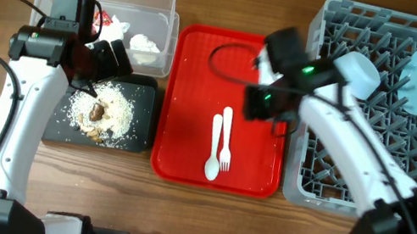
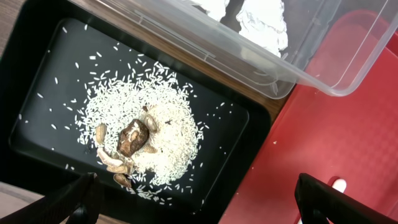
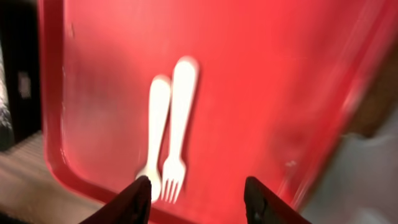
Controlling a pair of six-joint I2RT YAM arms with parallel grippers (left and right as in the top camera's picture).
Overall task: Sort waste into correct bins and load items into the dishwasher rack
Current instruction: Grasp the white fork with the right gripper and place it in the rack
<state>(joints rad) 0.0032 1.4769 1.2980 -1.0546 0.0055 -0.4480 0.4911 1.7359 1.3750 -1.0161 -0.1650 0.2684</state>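
One fork point(image 3: 179, 118) and one spoon point(image 3: 157, 124) lie side by side, touching, toward the red tray's point(image 3: 261, 93) 6 o'clock edge, with bare tray open at 12, 3 and 9 o'clock. The right gripper point(image 3: 199, 188) hovers above them, fingers spread, empty. The left gripper point(image 2: 199, 206), likewise spread and empty, hangs over one rice pile point(image 2: 171, 134) in the black tray point(image 2: 43, 81).

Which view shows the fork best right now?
Overhead: the fork lies sharp and whole on the red tray, beside the spoon. Right wrist shows it larger but motion-blurred. Left wrist catches only a white tip, fork or spoon unclear.
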